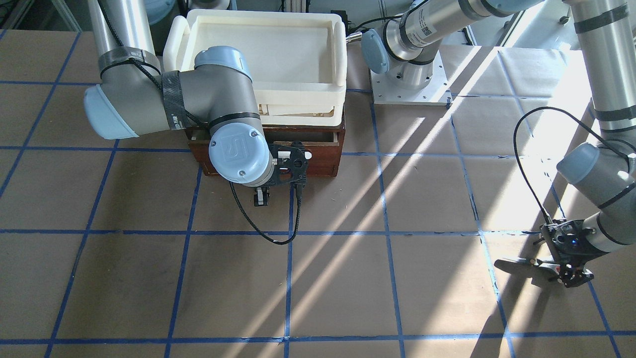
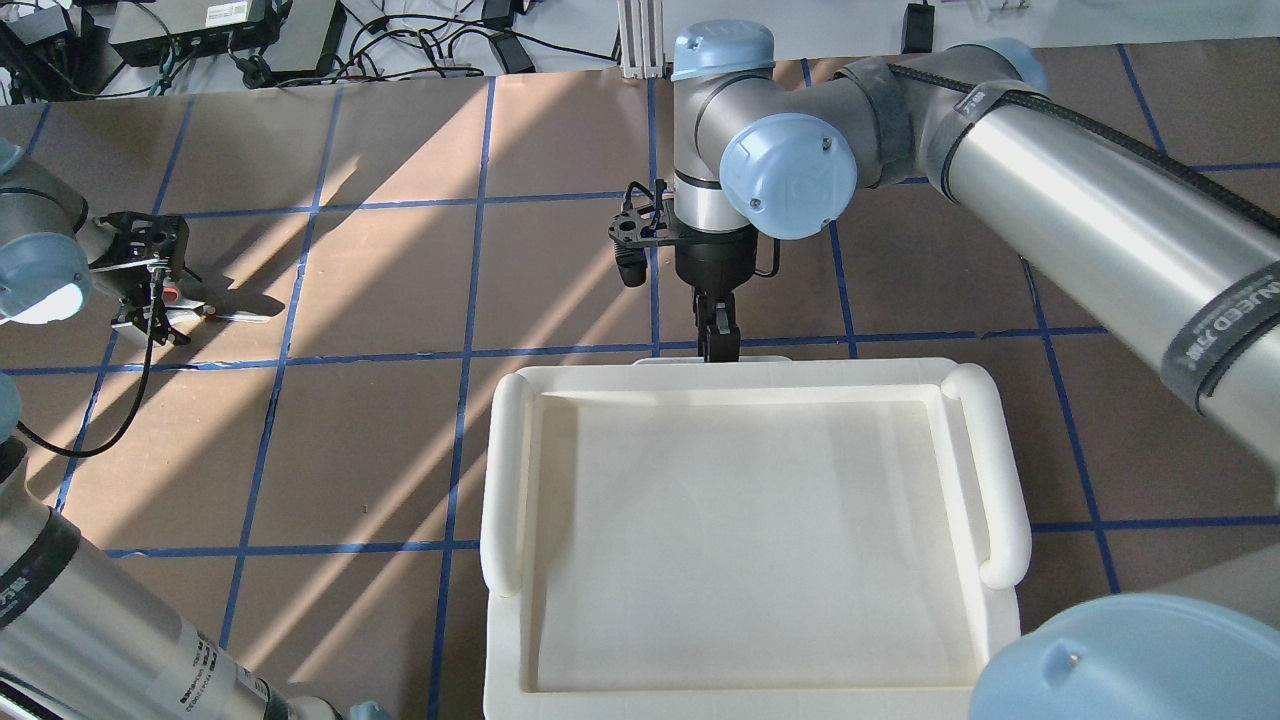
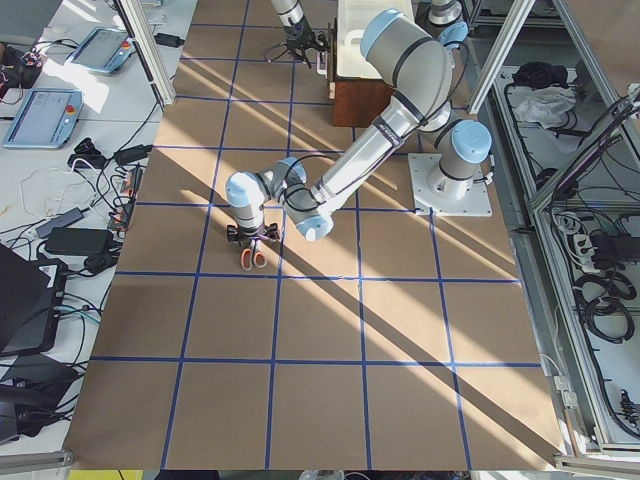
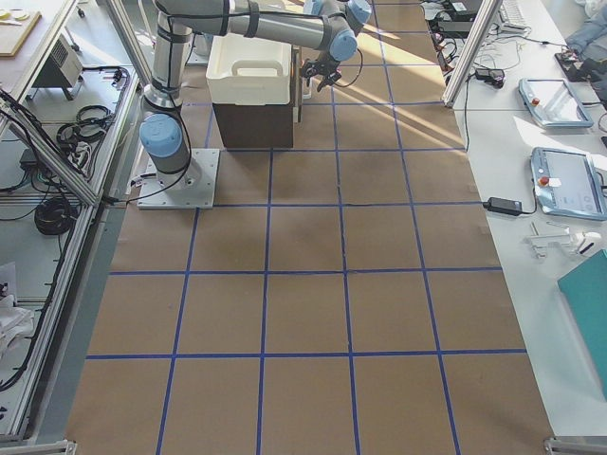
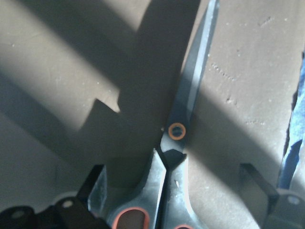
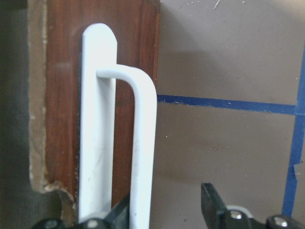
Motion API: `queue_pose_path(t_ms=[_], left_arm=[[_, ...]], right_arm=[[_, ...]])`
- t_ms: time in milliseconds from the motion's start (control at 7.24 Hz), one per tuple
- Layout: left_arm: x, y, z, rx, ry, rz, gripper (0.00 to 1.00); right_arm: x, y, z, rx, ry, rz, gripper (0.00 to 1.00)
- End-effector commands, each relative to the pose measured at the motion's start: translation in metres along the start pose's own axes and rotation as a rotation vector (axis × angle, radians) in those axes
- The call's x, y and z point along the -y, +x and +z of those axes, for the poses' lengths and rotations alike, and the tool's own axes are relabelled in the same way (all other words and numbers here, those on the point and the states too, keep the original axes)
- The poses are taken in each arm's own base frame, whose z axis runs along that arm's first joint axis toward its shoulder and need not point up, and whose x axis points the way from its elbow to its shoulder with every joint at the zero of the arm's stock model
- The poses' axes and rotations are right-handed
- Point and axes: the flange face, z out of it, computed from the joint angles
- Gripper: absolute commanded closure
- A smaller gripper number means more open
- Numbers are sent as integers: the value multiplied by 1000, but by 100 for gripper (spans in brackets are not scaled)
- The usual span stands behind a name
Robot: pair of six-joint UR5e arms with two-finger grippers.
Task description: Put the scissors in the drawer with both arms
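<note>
Near the desk's left end the scissors (image 5: 183, 119) lie flat, blades together, between the left gripper's (image 5: 172, 171) spread jaws, unpinched. By the robot-side edge, under the cream tray (image 2: 510, 470), the right gripper's (image 6: 164, 195) half-open jaws straddle the drawer's (image 6: 138, 38) white bar handle (image 6: 143, 119).

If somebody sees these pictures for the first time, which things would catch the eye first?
The big cream-white tray sits on top of the red-brown drawer, near the robot's base. The right gripper is half open, with the drawer's white handle between its fingers. Far off on the robot's left, the left gripper stands open over the scissors, which lie flat on the brown table.
</note>
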Motion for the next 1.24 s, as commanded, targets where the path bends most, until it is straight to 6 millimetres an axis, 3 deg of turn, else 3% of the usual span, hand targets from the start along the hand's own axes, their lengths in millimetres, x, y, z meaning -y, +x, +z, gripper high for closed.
queue_pose_path(t_ms=[0, 138, 276, 691, 1106], left_arm=[[0, 0, 2, 0, 3, 2, 27], [0, 0, 1, 1, 4, 5, 75], [0, 0, -1, 3, 3, 7, 100], [2, -1, -11, 20, -5, 9, 100], [24, -9, -52, 72, -15, 38, 100]], right_arm=[[4, 24, -3, -22, 2, 7, 45], [6, 30, -5, -28, 4, 7, 45], [6, 35, -9, -37, 6, 7, 45], [7, 47, -17, -55, 13, 11, 44], [1, 53, -30, -78, 22, 24, 42]])
